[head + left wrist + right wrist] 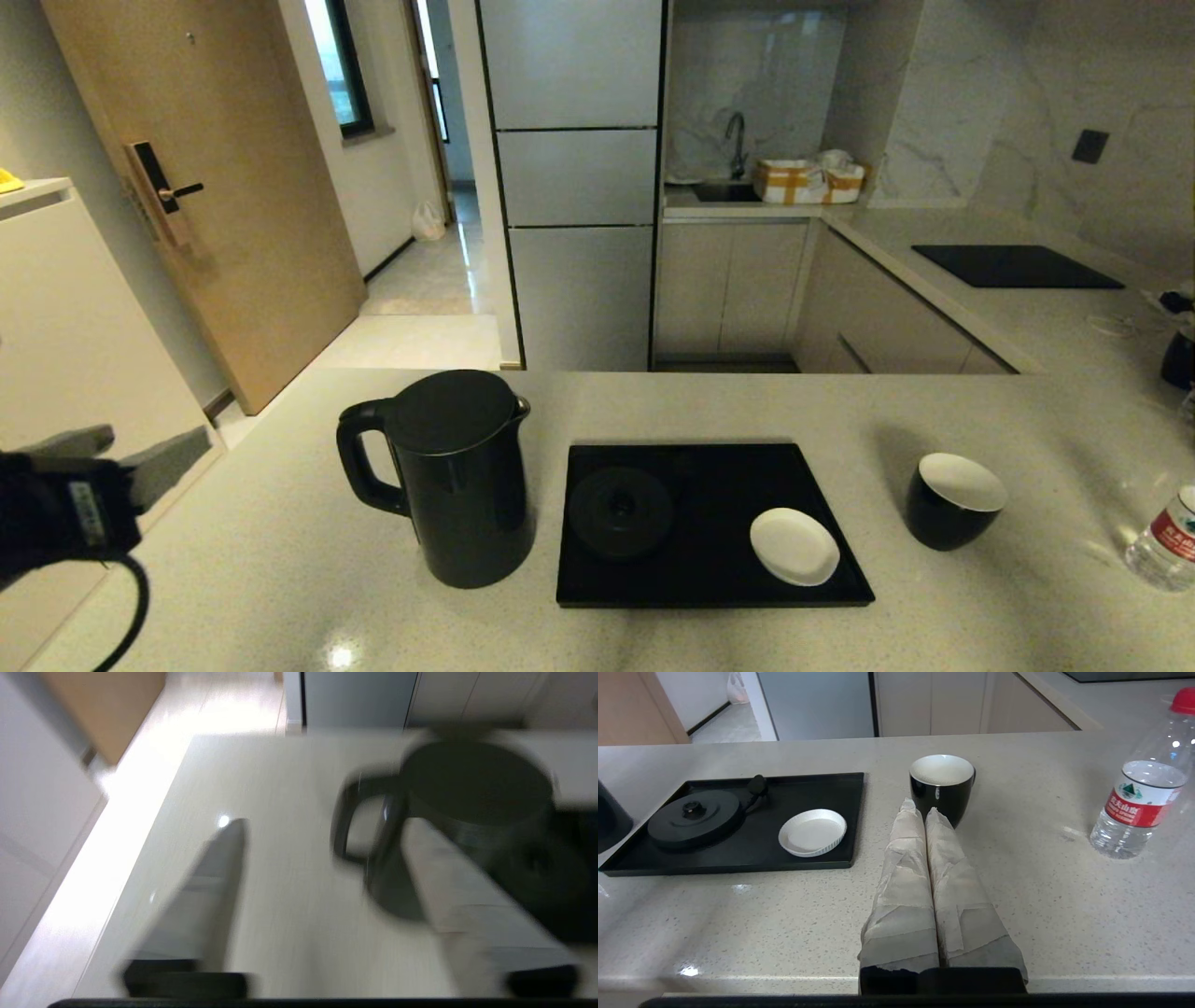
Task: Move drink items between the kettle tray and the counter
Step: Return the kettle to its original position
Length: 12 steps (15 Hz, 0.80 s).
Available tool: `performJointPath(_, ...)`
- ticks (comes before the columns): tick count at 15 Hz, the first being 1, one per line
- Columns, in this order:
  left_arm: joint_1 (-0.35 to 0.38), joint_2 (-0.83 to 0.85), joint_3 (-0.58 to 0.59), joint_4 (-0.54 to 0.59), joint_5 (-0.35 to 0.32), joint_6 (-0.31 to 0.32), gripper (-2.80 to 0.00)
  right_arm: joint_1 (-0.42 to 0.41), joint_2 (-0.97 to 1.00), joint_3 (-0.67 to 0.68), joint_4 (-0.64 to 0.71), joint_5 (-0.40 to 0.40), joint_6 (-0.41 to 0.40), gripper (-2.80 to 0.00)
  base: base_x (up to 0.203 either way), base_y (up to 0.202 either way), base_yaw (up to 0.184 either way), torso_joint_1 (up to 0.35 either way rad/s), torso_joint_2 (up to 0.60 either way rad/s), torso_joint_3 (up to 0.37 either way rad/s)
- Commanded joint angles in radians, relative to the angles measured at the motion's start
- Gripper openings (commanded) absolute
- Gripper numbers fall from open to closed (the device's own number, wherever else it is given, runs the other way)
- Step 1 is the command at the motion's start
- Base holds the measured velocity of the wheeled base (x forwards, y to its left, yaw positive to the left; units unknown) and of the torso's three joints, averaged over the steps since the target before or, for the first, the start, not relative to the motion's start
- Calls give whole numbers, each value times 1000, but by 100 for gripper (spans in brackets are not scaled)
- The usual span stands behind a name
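The tall black kettle (457, 476) stands on the beige counter (280, 569), just left of the kettle tray (719, 467), with its handle turned to the left. On the tray sit the round kettle base (621, 511) and a white saucer (794, 546). The black cup (952, 499) and the red-capped bottle (1167, 551) stand on the counter to the right. My left gripper (126, 450) hovers open and empty past the counter's left edge; its wrist view shows the kettle (472, 788) ahead of the spread gripper (322, 828). My right gripper (920, 807) is shut and empty, well back from the cup (942, 781).
A black cooktop (1013, 266) lies on the back right counter, with a dark object (1178, 359) and a cable near it. A sink with a faucet (738, 145) is far behind. The counter drops off at its left edge toward the floor and a door.
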<state>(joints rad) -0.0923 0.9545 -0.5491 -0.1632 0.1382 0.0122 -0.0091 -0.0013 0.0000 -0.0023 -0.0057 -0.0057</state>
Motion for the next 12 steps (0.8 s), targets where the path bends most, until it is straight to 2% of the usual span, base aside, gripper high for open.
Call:
performJointPath(1,0,-176,-41,221,4,-14,-280,0,0,0,-1,0,0,-280,0,0,0,0,0,0)
performJointPath(5,16,-441,-318,749,-6,-99,-280,0,0,0,-1,0,0,-280,0,0,0,0,0,0)
performJointPath(6,21,-457,-337,788,-10,-116,-280,0,0,0,-1,0,0,-280,0,0,0,0,0,0)
performJointPath(8,54,-522,-375,904,-39,-104,-280,0,0,0,-1,0,0,-280,0,0,0,0,0,0)
performJointPath(10,68,-704,-385,1029,-69,-77,-280,0,0,0,-1,0,0,-280,0,0,0,0,0,0)
performJointPath(12,80,-898,-348,1117,-116,-51,-280,0,0,0,-1,0,0,-280,0,0,0,0,0,0)
